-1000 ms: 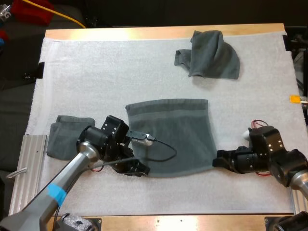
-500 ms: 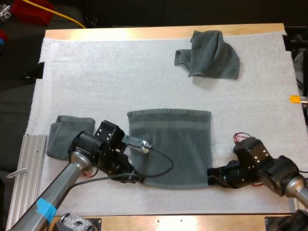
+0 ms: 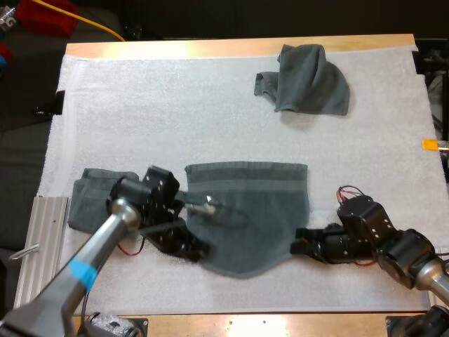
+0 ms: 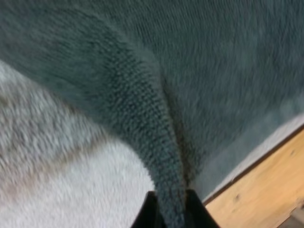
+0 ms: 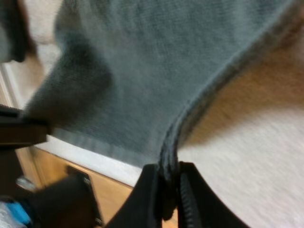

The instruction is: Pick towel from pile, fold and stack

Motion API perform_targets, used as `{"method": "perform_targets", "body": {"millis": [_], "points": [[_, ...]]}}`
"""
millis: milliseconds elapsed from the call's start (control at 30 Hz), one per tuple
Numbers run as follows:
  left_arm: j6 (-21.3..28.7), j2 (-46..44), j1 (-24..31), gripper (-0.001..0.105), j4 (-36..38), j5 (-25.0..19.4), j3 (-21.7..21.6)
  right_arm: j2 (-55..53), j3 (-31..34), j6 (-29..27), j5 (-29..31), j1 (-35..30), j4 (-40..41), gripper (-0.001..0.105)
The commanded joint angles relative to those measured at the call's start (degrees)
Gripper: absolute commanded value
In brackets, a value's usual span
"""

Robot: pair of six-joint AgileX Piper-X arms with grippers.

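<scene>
The towel (image 3: 245,210) lies mid-mat (image 3: 140,119), its near edge sagging. The left gripper (image 3: 198,249) is pinched tight on its near-left corner and the right gripper (image 3: 299,247) on the near-right, probably so both corners lift evenly for the fold. The folded stack (image 3: 95,196) sits just left.

Mat (image 3: 175,105) covers most of surface (image 3: 210,48). Spread towel (image 3: 245,210) on mat, mid-width, toward front edge. Folded towel (image 3: 95,200) left of it, near mat's left edge. Crumpled towel (image 3: 309,81) far back, right of centre, well apart from other two. Left hand (image 3: 196,249) at spread towel's front left corner, right hand (image 3: 298,246) at its front right corner; each pinches its corner. Metal rail (image 3: 38,239) beyond mat's left edge, at front.
</scene>
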Motion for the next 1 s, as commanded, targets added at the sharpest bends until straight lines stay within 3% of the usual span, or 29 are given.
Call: {"method": "perform_targets", "body": {"millis": [0,133,533,967], "points": [[0.7,1.8,1.3,0.000,-0.6,2.7,-1.9,0.9,-0.4,1.9,-0.3,-0.6,-3.2,0.001],[0.8,6.9,4.6,0.000,-0.6,6.9,-7.0,4.8,-0.4,5.4,-1.3,-4.1,-9.7,0.001],[-0.8,18.2,8.1,0.000,-1.0,8.9,-20.0,16.5,-0.4,16.4,-3.5,-13.0,-31.2,0.001],[-7.2,20.7,11.8,0.000,-9.3,8.8,-21.6,21.9,-0.8,18.9,3.6,-16.0,-34.7,0.001]]}}
